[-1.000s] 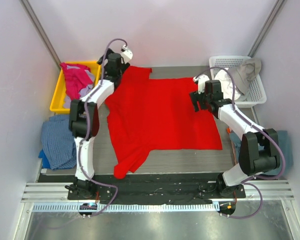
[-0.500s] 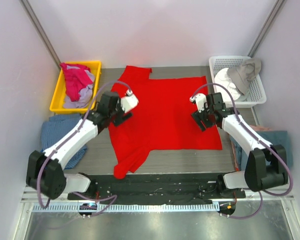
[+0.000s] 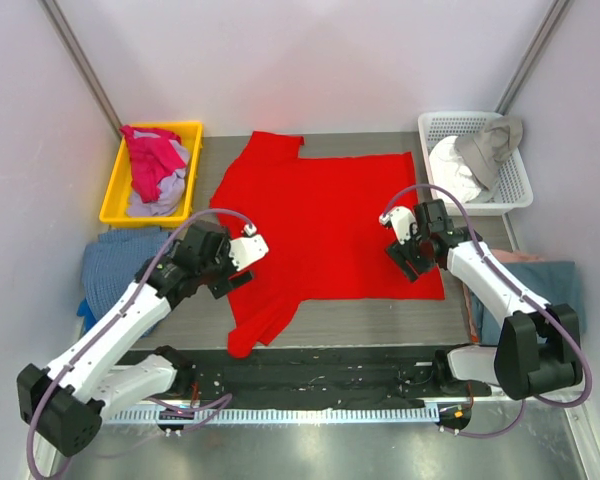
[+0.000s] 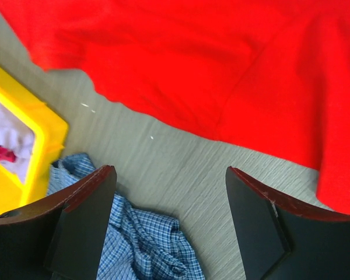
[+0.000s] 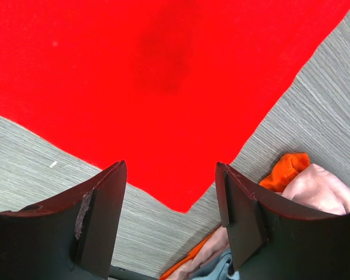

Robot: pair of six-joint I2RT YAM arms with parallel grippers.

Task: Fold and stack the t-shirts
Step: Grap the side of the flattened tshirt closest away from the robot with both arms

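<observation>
The red t-shirt [image 3: 325, 225] lies spread flat at the middle of the desk [image 3: 380, 315], a yellow bin [image 3: 115, 212] at 10 o'clock, while the left fingers [image 4: 81, 227] hover spread and empty beside its 8 o'clock edge and the right fingers [image 5: 99, 216] hover spread and empty over its 4 o'clock corner.

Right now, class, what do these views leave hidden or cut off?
Top view: heaped cloth in the yellow bin overlaps; the count is hidden.
Top view: the red t-shirt has its near sleeve bunched over itself.
Left wrist: the checked cloth is cut off by the bottom edge and fingers.
Right wrist: the orange cloth runs behind a finger.
</observation>
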